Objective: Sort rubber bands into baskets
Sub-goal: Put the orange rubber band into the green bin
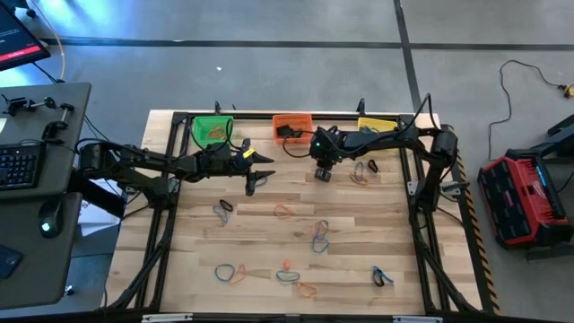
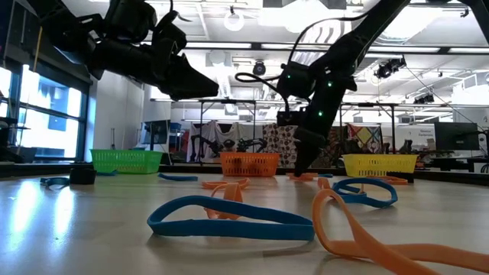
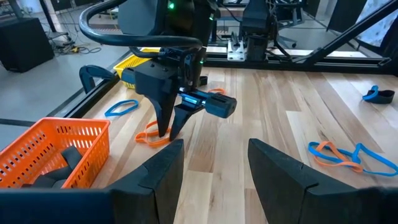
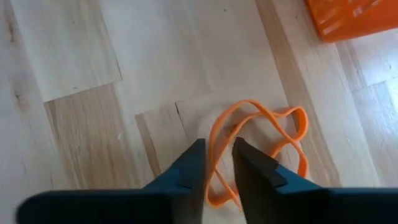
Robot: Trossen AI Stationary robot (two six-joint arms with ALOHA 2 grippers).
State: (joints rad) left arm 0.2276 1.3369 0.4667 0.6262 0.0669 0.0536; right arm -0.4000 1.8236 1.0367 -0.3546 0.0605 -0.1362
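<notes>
**Right gripper at an orange band; most of the sorting left to do**

The right gripper [image 4: 216, 163] points down at the table in front of the orange basket [image 1: 292, 123], its fingers only a narrow gap apart, astride one strand of an orange rubber band [image 4: 261, 146] that lies flat on the wood. Whether the strand is pinched cannot be told; the band is not lifted. The left gripper [image 3: 214, 163] hovers near the middle of the table, fingers partly open and empty, facing the right arm.

Outward from there, the green basket [image 1: 212, 131] holds something orange, the orange basket holds dark items, and the yellow basket [image 1: 376, 125] sits at the far right; its contents are not visible. Across the table [image 1: 269, 193] many bands remain loose: blue and orange loops [image 1: 320, 235] mid-table, more along the near edge [image 1: 231, 272], a dark one [image 1: 223, 208] on the left. By this showing the task is at an early stage, with a few items binned and most bands waiting.
</notes>
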